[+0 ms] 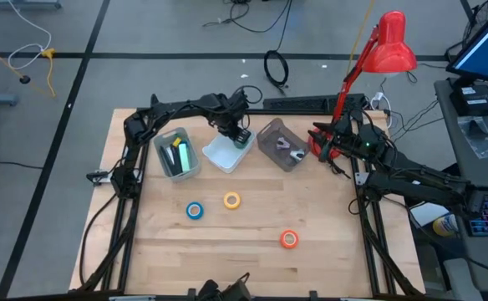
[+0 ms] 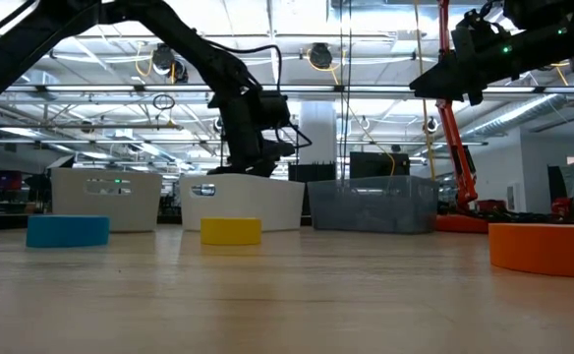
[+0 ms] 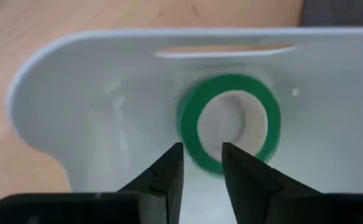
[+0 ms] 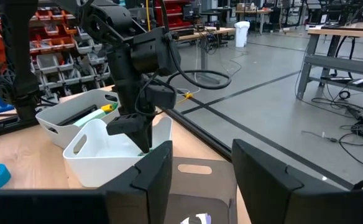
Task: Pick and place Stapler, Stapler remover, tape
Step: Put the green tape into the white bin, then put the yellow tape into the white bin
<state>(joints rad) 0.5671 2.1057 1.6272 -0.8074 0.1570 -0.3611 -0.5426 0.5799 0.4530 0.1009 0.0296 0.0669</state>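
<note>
- High view: the left gripper (image 1: 241,136) hangs over the white bin (image 1: 228,153), the middle one of three bins at the far side of the tabletop (image 1: 252,259).
- Left wrist view: the green tape roll (image 3: 229,123) lies flat on the floor of the white bin (image 3: 76,106), hole facing up toward the camera, so its axis stands upright; as a ring it has no long side to speak of.
- The left gripper (image 3: 202,163) has its fingers parted by a small gap, tips just above the near rim of the green roll. The roll sits free between and beyond them; nothing is clamped, so the gripper reads as released.
- The blue tape roll (image 1: 195,211), the yellow tape roll (image 1: 231,200) and the orange tape roll (image 1: 289,239) lie flat on the open tabletop, well apart from one another, the orange nearest the front edge.
- The low view shows these three resting flat, each axis upright.
- The right gripper (image 4: 197,163) is raised near the right side of the grey bin (image 1: 281,144), fingers spread and holding nothing.
- A second white bin (image 1: 175,155) at the left holds long green and dark items.
</note>
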